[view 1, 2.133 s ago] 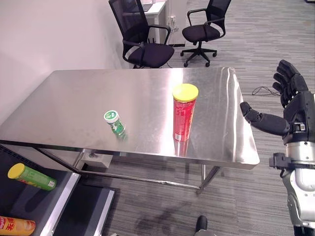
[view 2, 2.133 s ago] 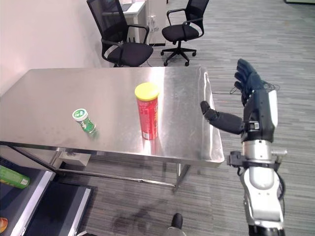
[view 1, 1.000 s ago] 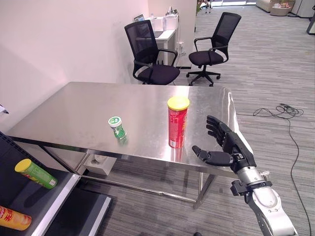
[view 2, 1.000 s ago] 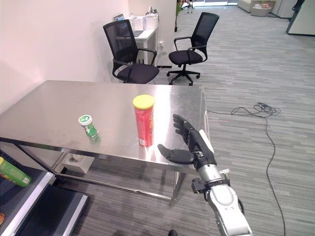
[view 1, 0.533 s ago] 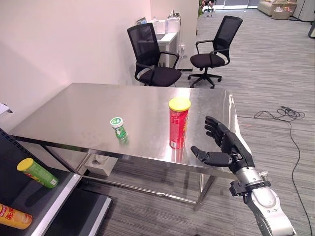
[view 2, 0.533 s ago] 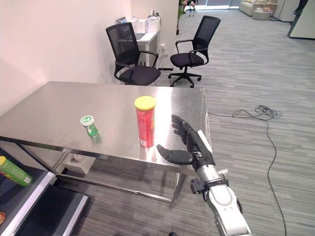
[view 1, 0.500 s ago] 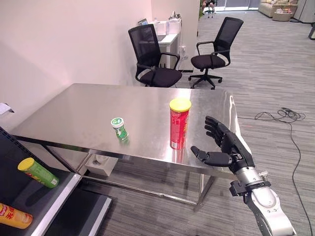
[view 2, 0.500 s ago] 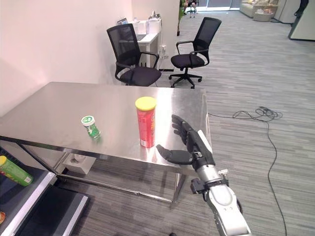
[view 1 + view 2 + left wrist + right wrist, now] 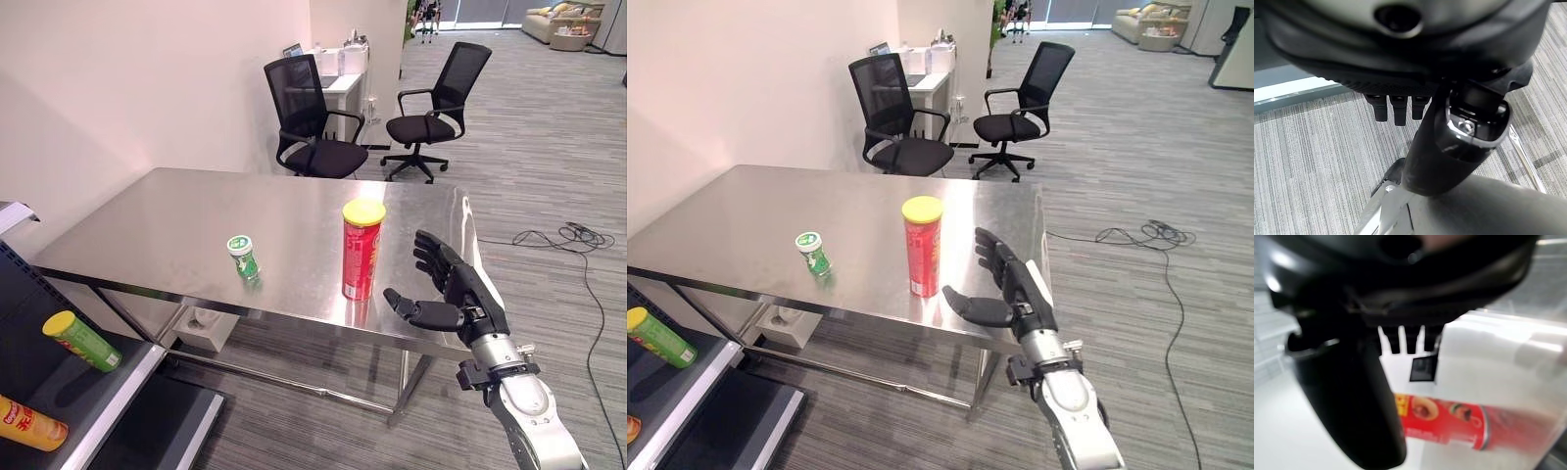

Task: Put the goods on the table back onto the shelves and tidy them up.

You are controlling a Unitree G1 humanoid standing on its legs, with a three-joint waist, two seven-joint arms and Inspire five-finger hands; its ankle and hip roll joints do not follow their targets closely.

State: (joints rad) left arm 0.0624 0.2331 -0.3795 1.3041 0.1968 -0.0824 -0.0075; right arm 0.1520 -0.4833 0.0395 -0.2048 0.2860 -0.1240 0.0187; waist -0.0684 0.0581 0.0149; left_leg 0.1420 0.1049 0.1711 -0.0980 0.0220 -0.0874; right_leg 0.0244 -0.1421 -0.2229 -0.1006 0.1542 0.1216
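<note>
A steel table (image 9: 176, 220) with a bare, shiny top carries two goods: a tall red canister with a yellow lid (image 9: 360, 251) standing upright near the front edge toward the robot's right, and a small green bottle with a white-and-green cap (image 9: 243, 259) standing well apart from it, to its left. Down at the lower left, a dark shelf (image 9: 93, 397) with a pale front rim holds a green tube with a yellow cap (image 9: 82, 340) standing upright, and below it an orange tube (image 9: 29, 424) stands upright at the view's edge.
</note>
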